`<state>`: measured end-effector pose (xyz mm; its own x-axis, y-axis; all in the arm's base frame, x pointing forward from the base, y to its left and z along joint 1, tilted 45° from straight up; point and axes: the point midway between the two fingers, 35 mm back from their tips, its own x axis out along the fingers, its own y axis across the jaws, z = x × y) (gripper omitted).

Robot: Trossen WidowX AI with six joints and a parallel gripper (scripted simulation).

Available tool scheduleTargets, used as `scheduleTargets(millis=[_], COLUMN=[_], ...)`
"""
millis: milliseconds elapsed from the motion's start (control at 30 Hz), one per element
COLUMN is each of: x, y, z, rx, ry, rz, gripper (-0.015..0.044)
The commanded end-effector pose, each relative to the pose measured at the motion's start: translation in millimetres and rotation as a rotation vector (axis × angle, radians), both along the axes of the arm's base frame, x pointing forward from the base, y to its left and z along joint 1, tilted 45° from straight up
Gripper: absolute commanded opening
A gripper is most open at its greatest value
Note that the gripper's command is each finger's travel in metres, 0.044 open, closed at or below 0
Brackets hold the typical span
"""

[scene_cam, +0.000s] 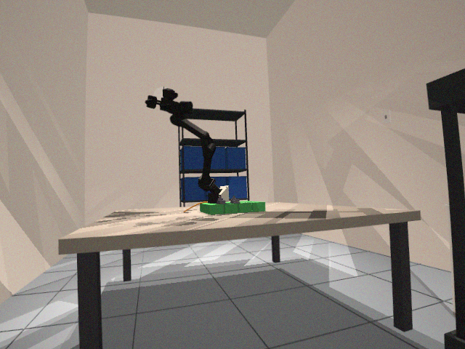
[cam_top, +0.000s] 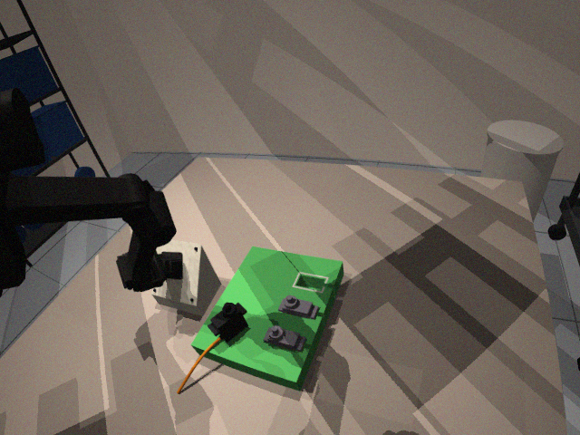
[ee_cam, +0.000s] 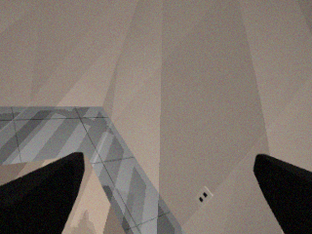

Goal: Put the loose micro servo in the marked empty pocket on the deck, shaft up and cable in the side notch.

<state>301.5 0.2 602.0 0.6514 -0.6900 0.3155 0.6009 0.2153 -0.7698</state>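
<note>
The green deck (cam_top: 262, 262) (scene_cam: 257, 206) lies on the table. Its empty pocket (cam_top: 313, 283) is a dark recess in a pale outline near the far right edge. The loose servo (cam_top: 229, 323) is black and rests on the deck's near left part, away from the pocket, with its output shaft facing up; whether it lies flat is hard to tell. Its orange cable (cam_top: 198, 358) (scene_cam: 193, 206) runs over the deck's edge. My gripper (ee_cam: 171, 162) (scene_cam: 151, 102) is open and empty, raised high above the table and well away from the servo. It is outside the top view.
Two grey servos (cam_top: 298, 306) (cam_top: 285, 338) sit in the deck between the loose servo and the right edge. A pale block (cam_top: 190, 276) (scene_cam: 224, 192) with screws stands at the arm's base, close to the deck's left side. A shelf rack (scene_cam: 213, 142) stands behind the table.
</note>
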Motion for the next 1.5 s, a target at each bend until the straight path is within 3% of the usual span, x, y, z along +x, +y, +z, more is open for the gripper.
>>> scheduleTargets(millis=[0,433,900,1467], x=[-12,-35,-84,-155], y=[2,15,30,12], z=[8,25,54,79], rx=[0.013,0.04,0.105,0.289], ry=[-0.054,-0.179,-0.422,-0.785], rz=[0.035,0.148,0.363,0.611], gripper=[0.044,0.044,0.044,0.044])
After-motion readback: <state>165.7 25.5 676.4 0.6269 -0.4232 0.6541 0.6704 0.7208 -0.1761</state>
